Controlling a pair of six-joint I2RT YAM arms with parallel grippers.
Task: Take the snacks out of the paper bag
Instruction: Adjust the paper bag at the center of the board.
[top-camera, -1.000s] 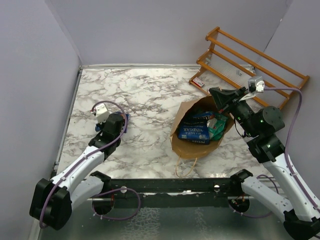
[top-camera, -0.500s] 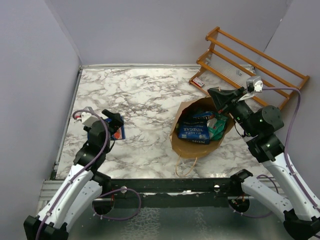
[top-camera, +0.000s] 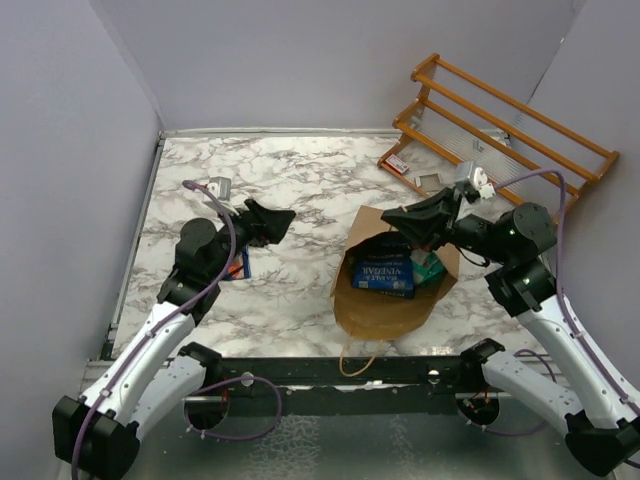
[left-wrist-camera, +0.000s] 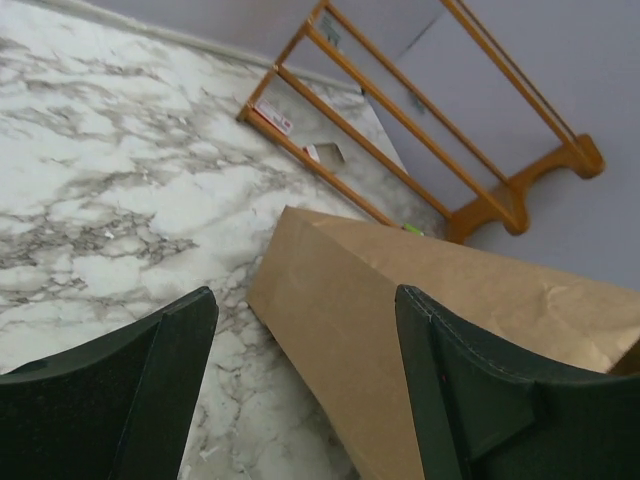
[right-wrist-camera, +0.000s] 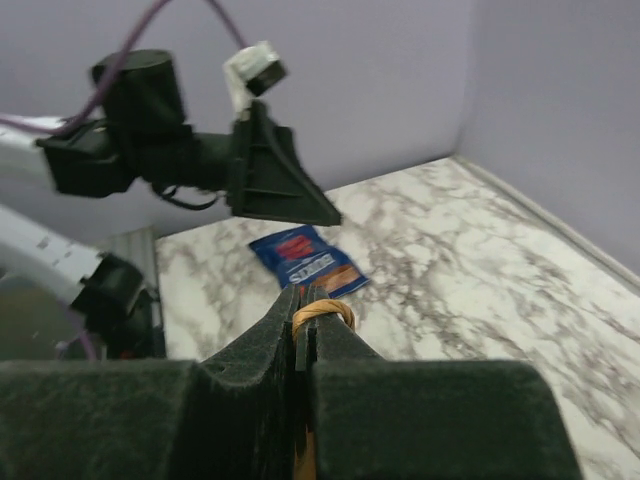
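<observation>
On the marble table (top-camera: 300, 180), right claw (top-camera: 393, 217) pinches paper bag (top-camera: 385, 312) by its handle (right-wrist-camera: 322, 311); left claw (top-camera: 283, 220), wide, faces it.

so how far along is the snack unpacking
Done: one blue packet lies out on the marble table. In hand: the right end effector is shut on the loop handle of the paper bag; the left end effector is open and empty, pointing toward the bag. Left: at least a second blue packet and a green packet sit inside.
</observation>
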